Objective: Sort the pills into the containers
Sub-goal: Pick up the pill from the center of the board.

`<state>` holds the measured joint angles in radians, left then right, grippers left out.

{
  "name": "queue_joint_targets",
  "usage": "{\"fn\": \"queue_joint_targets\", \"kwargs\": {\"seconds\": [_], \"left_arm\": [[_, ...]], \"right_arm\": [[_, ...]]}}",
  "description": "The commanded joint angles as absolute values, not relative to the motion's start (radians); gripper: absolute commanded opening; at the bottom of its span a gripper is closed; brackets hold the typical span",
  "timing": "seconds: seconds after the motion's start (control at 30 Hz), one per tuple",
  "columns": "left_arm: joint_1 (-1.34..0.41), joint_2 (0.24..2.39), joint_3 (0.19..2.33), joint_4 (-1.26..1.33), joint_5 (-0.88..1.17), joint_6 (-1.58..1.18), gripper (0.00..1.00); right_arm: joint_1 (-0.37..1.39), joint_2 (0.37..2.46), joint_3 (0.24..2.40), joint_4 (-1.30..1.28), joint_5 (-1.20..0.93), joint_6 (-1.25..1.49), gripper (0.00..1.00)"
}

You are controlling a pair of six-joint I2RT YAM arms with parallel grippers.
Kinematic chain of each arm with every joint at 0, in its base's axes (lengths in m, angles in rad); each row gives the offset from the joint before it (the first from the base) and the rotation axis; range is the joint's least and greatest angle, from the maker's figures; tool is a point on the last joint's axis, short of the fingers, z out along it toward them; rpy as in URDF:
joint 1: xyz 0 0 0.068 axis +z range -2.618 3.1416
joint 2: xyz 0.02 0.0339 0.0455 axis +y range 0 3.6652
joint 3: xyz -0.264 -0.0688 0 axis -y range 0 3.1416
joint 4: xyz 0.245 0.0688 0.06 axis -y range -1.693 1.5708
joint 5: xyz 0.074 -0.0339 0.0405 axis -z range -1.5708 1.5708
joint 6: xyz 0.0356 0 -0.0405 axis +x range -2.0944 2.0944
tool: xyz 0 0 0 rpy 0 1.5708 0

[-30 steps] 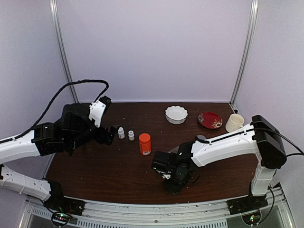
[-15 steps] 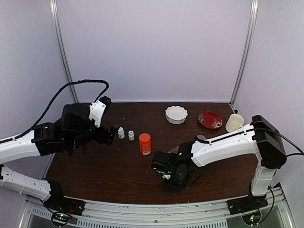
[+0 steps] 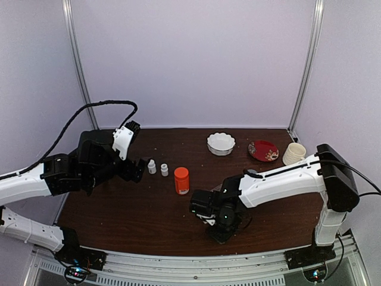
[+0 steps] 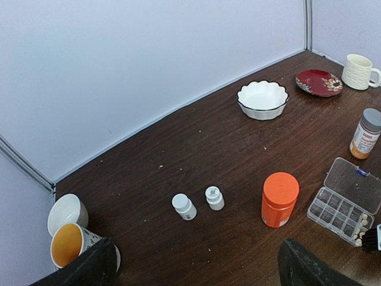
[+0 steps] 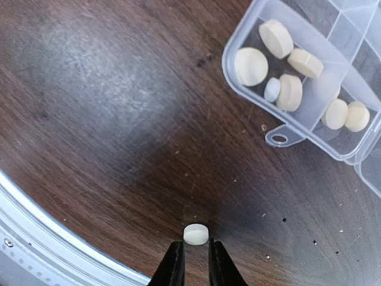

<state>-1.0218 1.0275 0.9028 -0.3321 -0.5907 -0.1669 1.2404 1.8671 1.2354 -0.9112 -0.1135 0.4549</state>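
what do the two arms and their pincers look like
Both arms have white links with black joint housings: left arm, right arm. A black cable loops above the left arm. The right pincer has slim black fingers; the left pincer is black too.

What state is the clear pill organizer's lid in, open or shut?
Open. In the left wrist view the lid lies swung back, clear of the uncovered cells, some of which hold pills.

right wrist view: organizer box cut off top-right | top view: box mostly under right arm
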Motion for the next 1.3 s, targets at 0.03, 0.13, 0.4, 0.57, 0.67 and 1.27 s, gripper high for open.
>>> {"fn": "queue_joint_targets", "kwargs": {"seconds": [0.03, 0.13, 0.4, 0.57, 0.67, 1.27], "left_arm": [[-1.016, 1.029, 0.907, -0.294, -0.591, -0.173, 0.98], [-1.015, 1.026, 0.905, -0.296, -0.593, -0.173, 0.98], [-1.014, 1.031, 0.911, -0.293, -0.591, -0.170, 0.98], [-1.014, 1.039, 0.921, -0.299, -0.584, -0.166, 0.98], [-1.013, 1.043, 0.923, -0.301, -0.584, -0.166, 0.98], [-1.008, 1.043, 0.926, -0.302, -0.581, -0.167, 0.98]], "right_arm": [[1.234, 1.847, 1.280, -0.943, -0.082, 0.430, 0.18], [1.232, 1.853, 1.283, -0.943, -0.088, 0.425, 0.35], [1.232, 1.881, 1.264, -0.906, -0.111, 0.423, 0.31], [1.232, 1.906, 1.256, -0.888, -0.120, 0.425, 0.28], [1.232, 1.907, 1.249, -0.891, -0.112, 0.425, 0.28], [1.232, 1.905, 1.243, -0.893, -0.104, 0.416, 0.12]]}}
